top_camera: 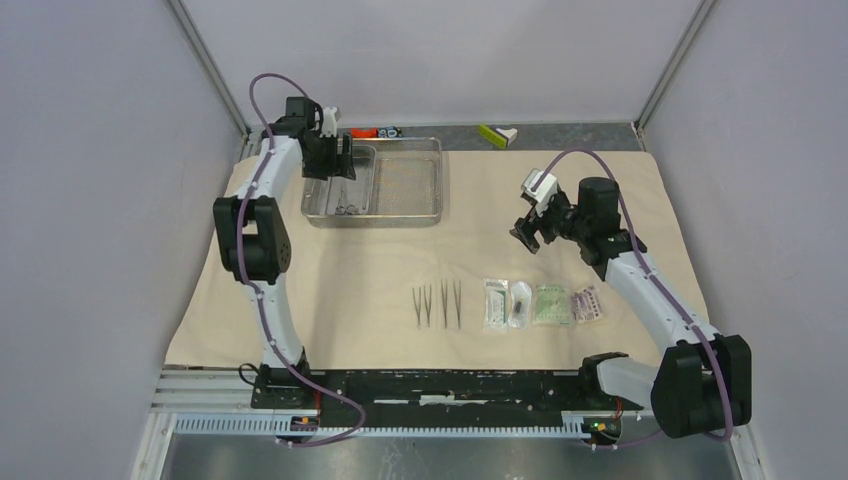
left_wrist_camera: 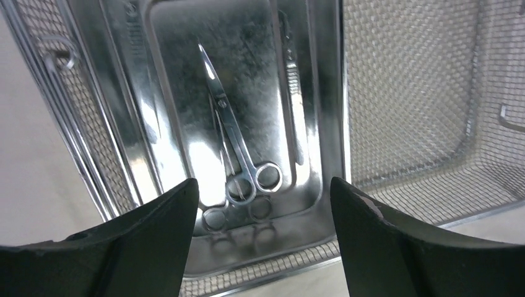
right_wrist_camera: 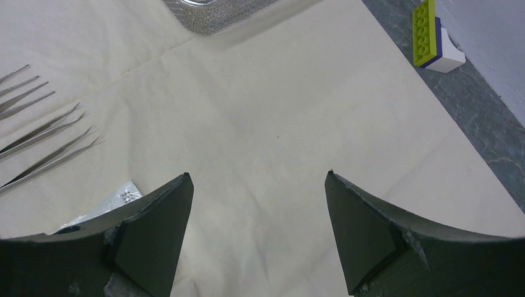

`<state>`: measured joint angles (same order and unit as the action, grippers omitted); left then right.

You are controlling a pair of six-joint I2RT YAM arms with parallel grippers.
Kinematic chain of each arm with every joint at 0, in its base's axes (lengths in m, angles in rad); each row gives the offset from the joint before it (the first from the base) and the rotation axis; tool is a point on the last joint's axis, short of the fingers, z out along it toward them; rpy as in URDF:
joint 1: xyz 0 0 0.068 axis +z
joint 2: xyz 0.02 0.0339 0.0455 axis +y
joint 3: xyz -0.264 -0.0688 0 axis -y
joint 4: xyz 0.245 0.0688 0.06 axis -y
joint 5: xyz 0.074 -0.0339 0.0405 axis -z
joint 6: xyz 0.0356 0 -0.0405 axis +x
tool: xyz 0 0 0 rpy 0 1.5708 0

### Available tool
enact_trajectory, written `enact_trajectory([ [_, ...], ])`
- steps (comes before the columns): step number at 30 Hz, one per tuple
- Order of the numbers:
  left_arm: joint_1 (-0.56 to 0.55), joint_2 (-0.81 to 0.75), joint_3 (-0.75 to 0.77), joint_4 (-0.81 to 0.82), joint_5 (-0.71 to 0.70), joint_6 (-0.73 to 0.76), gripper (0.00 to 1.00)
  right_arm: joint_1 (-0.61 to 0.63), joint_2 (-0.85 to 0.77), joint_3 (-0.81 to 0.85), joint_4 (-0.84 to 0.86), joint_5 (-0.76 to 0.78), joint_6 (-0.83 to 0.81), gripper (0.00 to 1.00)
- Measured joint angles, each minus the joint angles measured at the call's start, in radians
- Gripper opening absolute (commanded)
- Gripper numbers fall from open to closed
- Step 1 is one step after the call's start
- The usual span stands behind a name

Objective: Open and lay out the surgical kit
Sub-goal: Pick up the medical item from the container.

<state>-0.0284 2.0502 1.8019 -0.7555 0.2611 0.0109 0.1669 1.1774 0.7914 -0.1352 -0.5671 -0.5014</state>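
Note:
The beige cloth wrap (top_camera: 500, 210) lies spread flat on the table. The steel tray (top_camera: 412, 190) sits at its back left, with the smaller inner tray (top_camera: 338, 200) in its left half. Scissors (left_wrist_camera: 238, 139) lie in the inner tray (left_wrist_camera: 167, 74). My left gripper (left_wrist_camera: 264, 189) is open and empty, hovering above the scissors' ring handles; in the top view it (top_camera: 335, 168) is over the inner tray. Several tweezers (top_camera: 438, 303) and four sealed packets (top_camera: 540, 303) lie in a row at the front. My right gripper (top_camera: 527, 235) is open and empty above bare cloth (right_wrist_camera: 260, 124).
A yellow-green and white block (top_camera: 497, 134) lies behind the cloth at the back; it shows in the right wrist view (right_wrist_camera: 430, 37) too. Small orange and black pieces (top_camera: 375, 132) lie behind the tray. Grey walls close in the sides and back.

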Motion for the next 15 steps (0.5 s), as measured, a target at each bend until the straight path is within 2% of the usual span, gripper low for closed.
enact_trajectory([
  [9, -0.002, 0.265, 0.339, -0.094, -0.077, 0.078, 0.75, -0.006, 0.004, -0.020, -0.002, 0.004, -0.034, 0.85],
  [15, -0.002, 0.397, 0.441, -0.129, -0.084, 0.077, 0.68, -0.006, 0.034, -0.020, -0.010, 0.004, -0.054, 0.84],
])
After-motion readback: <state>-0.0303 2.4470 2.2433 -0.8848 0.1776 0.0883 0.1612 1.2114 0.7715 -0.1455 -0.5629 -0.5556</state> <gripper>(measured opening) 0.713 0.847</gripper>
